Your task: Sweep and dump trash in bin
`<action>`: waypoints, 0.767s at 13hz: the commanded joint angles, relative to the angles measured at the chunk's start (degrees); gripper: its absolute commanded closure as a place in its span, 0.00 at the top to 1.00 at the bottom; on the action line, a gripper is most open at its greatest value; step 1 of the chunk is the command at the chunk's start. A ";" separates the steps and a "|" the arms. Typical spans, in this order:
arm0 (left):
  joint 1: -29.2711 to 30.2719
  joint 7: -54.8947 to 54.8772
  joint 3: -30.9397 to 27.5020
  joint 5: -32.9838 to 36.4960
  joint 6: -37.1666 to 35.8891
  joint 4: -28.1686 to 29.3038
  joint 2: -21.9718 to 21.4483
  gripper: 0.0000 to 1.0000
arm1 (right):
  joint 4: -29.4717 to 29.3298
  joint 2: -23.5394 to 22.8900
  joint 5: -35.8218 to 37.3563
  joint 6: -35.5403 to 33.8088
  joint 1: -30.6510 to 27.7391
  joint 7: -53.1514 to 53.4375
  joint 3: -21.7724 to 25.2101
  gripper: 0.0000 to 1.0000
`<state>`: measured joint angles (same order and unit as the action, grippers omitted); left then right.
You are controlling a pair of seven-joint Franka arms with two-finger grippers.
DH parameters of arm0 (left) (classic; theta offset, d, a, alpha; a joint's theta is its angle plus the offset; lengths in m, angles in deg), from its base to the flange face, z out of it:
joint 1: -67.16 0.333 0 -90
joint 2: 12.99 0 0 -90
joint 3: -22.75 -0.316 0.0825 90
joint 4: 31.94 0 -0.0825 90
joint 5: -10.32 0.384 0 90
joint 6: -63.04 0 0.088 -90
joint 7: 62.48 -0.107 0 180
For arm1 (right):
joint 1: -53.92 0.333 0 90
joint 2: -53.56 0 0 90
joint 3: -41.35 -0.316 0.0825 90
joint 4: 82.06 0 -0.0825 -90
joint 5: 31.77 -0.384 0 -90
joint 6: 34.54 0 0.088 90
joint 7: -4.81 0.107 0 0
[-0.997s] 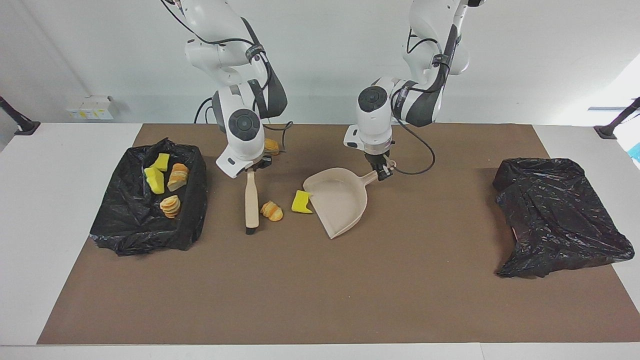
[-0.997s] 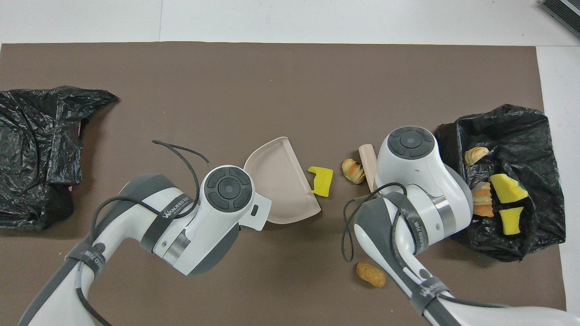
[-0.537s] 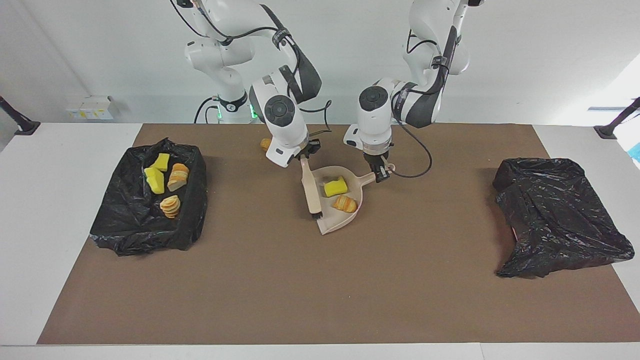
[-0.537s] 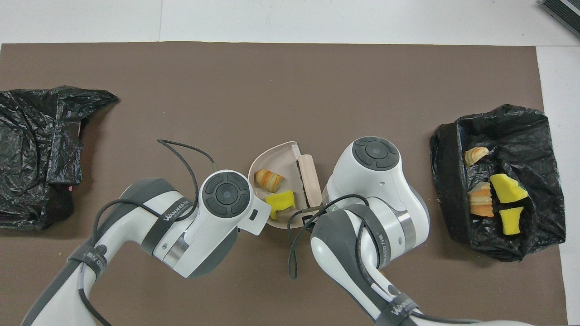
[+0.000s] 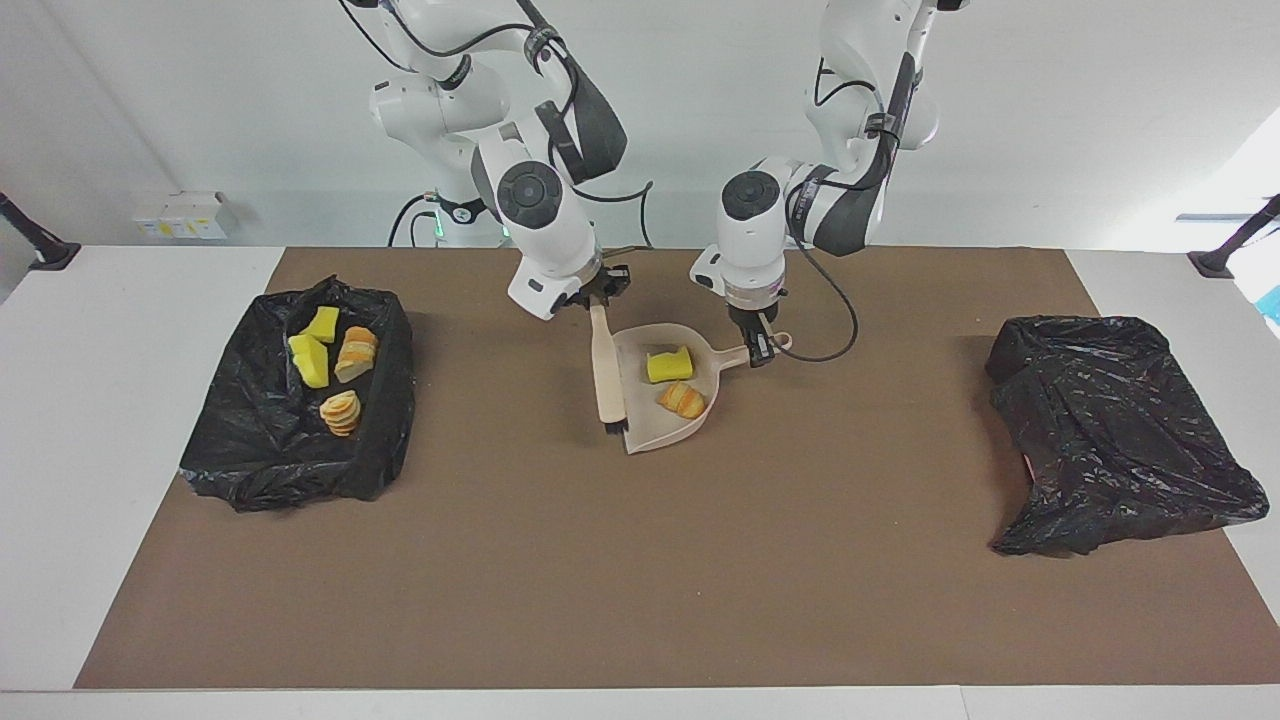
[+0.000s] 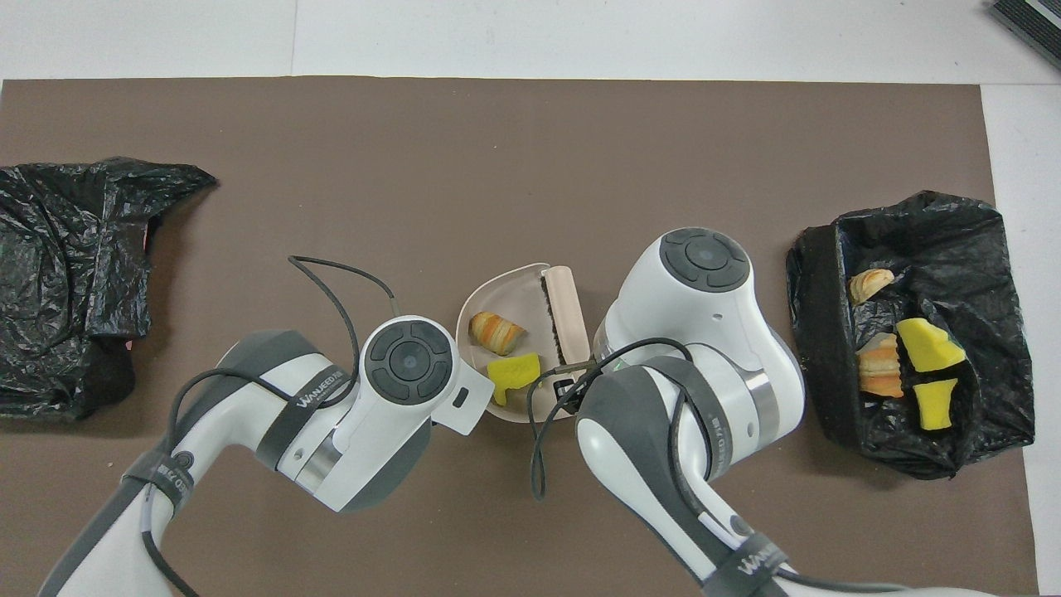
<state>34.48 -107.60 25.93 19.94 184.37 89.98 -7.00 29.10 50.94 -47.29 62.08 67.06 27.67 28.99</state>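
Facing view shows you both arms working at the middle of the brown mat (image 5: 640, 560), toward its robot-side edge. Your left gripper (image 5: 762, 347) is clamped shut on the dustpan's handle, keeping the dustpan (image 5: 690, 428) with its open mouth turned toward the right arm's end, so that pieces pushed from there slide in. Your right gripper (image 5: 598, 292) is closed tight on the top of the brush (image 5: 605, 372), which hangs down with its bristles at the pan's mouth; held there, it acts as a gate that would stop the load rolling back out. Two pieces of trash lie in the pan: a yellow sponge chunk (image 5: 669, 365) nearer the handle and a golden bread lump (image 5: 683, 399) beside it. Four more pieces sit in the open black-lined bin (image 5: 300, 470) at the right arm's end of the mat, two yellow and two bread-like. A second black bag (image 5: 1120, 440) lies crumpled at the left arm's end. Overhead view hides both grippers under the wrists, but it confirms the brush (image 6: 565, 311) lying along the pan's open edge. You should judge the sweeping as done for these two pieces; sweeping up the bread piece still left on the mat is likely what comes next.
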 commanded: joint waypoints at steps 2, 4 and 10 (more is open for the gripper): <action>-1.16 -1.90 -0.63 0.57 -1.45 2.44 -2.74 0.00 | 13.26 11.39 -0.83 1.03 0.57 10.16 -0.38 0.00; -1.07 -1.99 -0.63 0.57 -1.27 2.62 -2.74 0.00 | 19.77 16.40 0.05 1.82 1.88 14.74 -0.38 0.00; -1.07 -3.56 -0.63 0.65 -1.27 2.71 -2.83 0.00 | 32.53 28.71 1.72 -1.92 7.16 31.54 -0.74 0.00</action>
<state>34.44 -109.19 26.03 19.94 183.51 90.64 -7.79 57.38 74.34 -46.29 61.80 73.72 55.92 28.33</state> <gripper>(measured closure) 0.687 0.744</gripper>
